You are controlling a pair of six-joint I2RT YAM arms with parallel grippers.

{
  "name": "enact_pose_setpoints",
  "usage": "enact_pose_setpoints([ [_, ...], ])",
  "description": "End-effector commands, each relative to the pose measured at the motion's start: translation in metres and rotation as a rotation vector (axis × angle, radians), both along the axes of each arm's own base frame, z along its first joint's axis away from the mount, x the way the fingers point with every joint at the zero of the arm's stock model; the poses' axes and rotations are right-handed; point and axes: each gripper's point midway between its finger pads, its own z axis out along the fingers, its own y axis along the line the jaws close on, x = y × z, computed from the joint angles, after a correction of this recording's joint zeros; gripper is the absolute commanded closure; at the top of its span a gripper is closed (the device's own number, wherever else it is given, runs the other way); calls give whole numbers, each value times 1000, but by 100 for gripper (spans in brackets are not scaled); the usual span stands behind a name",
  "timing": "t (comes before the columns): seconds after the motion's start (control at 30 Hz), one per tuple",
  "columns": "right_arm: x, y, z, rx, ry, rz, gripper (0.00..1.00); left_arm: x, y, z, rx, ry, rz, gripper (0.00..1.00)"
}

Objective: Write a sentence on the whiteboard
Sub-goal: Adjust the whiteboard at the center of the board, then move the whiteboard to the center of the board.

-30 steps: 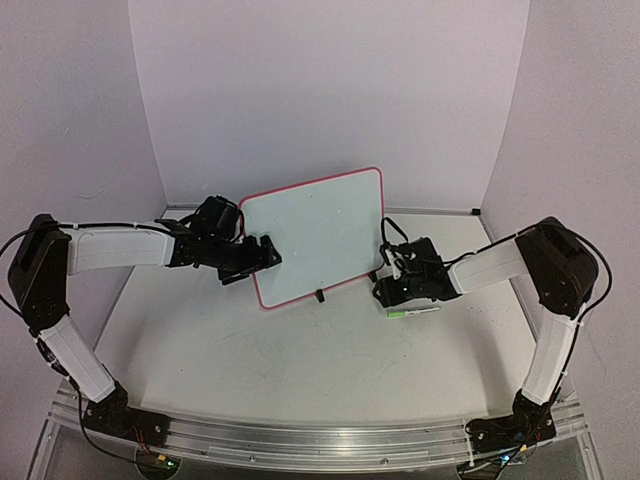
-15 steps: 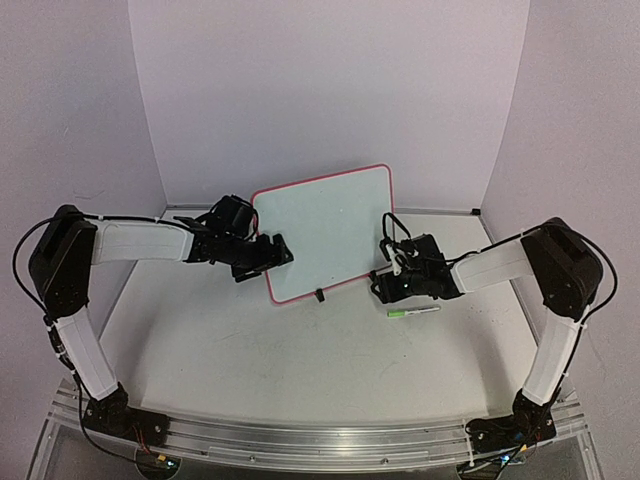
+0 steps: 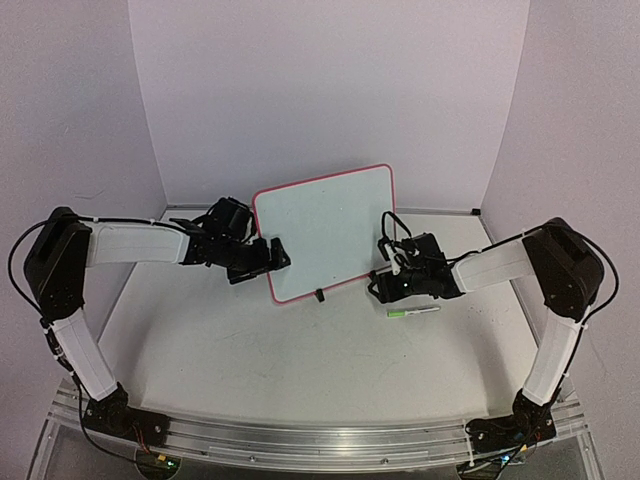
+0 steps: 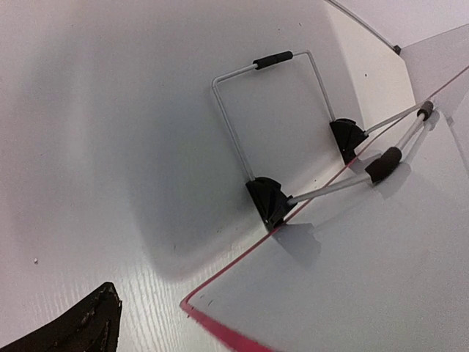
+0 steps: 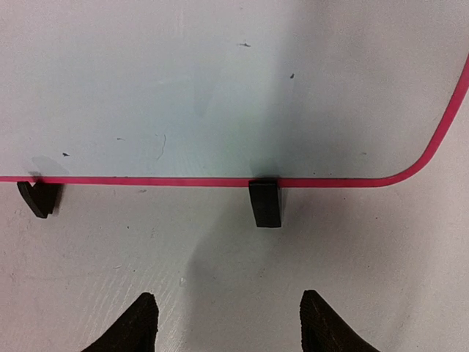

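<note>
Left gripper (image 3: 272, 255) opening wide beside the whiteboard (image 3: 325, 230) it has just pushed rightward

Its fingers are gaping on nothing just off the left edge, and the whiteboard is now standing nearer mid-table on its wire stand (image 4: 271, 125). The right gripper (image 5: 236, 323) is hovering, fingers apart and empty, before the lower right corner, the marker (image 3: 412, 313) lying just beside it. No sentence is showing on the face, so writing is likely waiting on that marker

Enclosure: back wall (image 3: 330, 90), left wall (image 3: 60, 110) and right wall (image 3: 590, 110), plain pale lilac panels, evenly lit. Counter (image 3: 300, 360): white, faint wood grain, soft shadows. Near edge: aluminium rail (image 3: 320, 437).
</note>
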Motion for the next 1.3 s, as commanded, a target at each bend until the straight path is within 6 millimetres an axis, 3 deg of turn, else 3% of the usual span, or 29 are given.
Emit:
enact_pose_setpoints([
  [0.0, 19, 1, 17, 15, -58, -42, 36, -8, 33, 24, 25, -53, 24, 1],
  [0.27, 36, 5, 3, -5, -53, -36, 40, -23, 63, 36, 15, -57, 28, 1],
  [0.53, 46, 13, -8, -25, -55, -9, 49, -27, 85, 51, 6, -75, 58, 1],
  [0.93, 49, 16, -17, -42, -106, 36, 73, -33, 97, 52, 28, -78, 72, 1],
  [1.27, 51, 19, -24, -10, -116, 26, 77, -37, 103, 51, 45, -75, 75, 1],
])
